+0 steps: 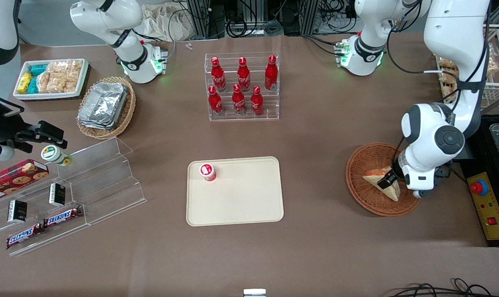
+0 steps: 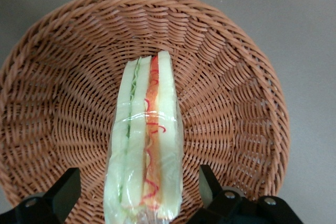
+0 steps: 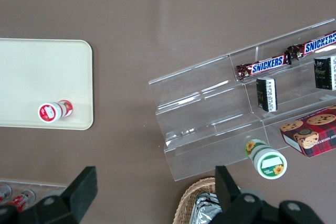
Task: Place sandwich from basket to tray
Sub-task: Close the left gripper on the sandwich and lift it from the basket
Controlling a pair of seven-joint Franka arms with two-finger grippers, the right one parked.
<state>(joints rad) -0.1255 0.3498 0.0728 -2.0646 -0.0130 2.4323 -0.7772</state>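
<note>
The clear-wrapped sandwich [image 1: 373, 176] lies in the round reddish-brown wicker basket [image 1: 358, 163] toward the working arm's end of the table. The left wrist view shows its white bread with red and green filling [image 2: 144, 129] on the basket's weave [image 2: 231, 93]. My left gripper [image 1: 386, 180] is above the basket, open, with one finger on each side of the sandwich [image 2: 139, 195] and small gaps to the wrap. The beige tray [image 1: 241, 198] lies flat at the table's middle, apart from the basket; it also shows in the right wrist view [image 3: 31, 77].
A small red-capped cup [image 1: 207, 171] stands on the tray's corner. A rack of red bottles [image 1: 242, 86] stands farther from the camera than the tray. A yellow emergency-stop box [image 1: 488, 206] lies beside the basket. A clear stepped stand [image 1: 68, 194] and a foil-filled oval basket [image 1: 105, 107] are toward the parked arm's end.
</note>
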